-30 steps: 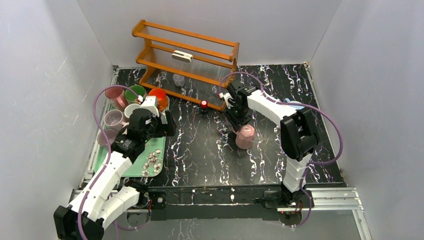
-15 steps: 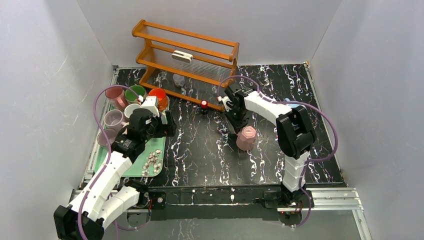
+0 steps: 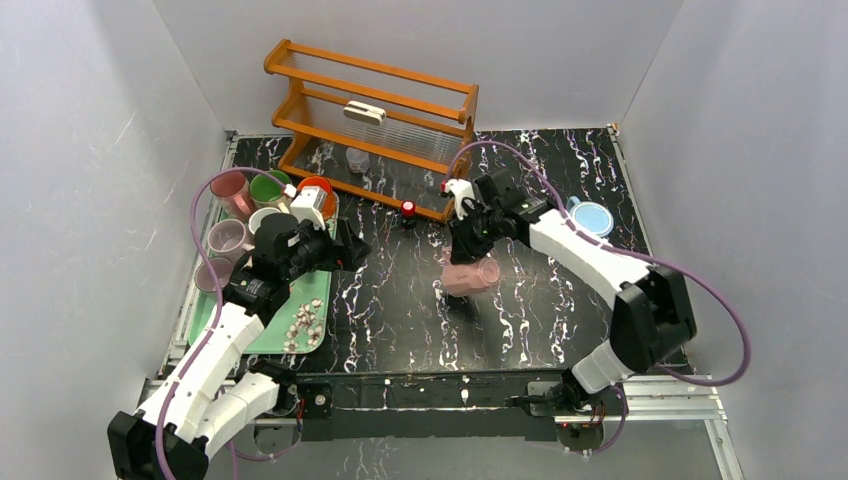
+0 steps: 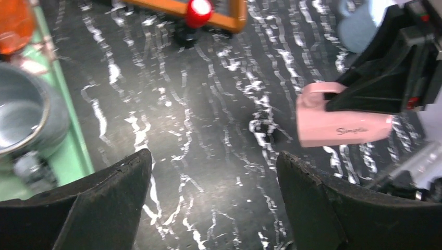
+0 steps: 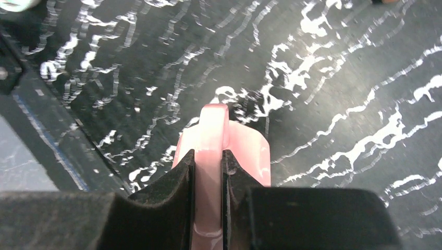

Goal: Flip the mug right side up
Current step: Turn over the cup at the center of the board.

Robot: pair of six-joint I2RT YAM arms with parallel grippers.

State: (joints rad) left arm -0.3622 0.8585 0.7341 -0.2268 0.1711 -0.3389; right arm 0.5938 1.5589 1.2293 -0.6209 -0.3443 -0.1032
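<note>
The pink mug (image 3: 470, 275) hangs on its side above the black marble table, near its middle. My right gripper (image 3: 473, 247) is shut on the mug's handle (image 5: 210, 138), with a finger on each side of it. In the left wrist view the mug (image 4: 341, 125) is at the right with its side lettering showing, held by the black right gripper. My left gripper (image 3: 352, 246) is open and empty to the left of the mug, well apart from it, over bare table.
A green tray (image 3: 262, 338) on the left holds several cups and has a printed flower pattern. An orange wooden rack (image 3: 372, 120) stands at the back with a small red-topped object (image 3: 408, 210) in front. A blue mug stands at the right.
The right arm swung out to the right. Its gripper lifted the pink mug off the table and tipped it from upside down onto its side. The left gripper shifted slightly right.
</note>
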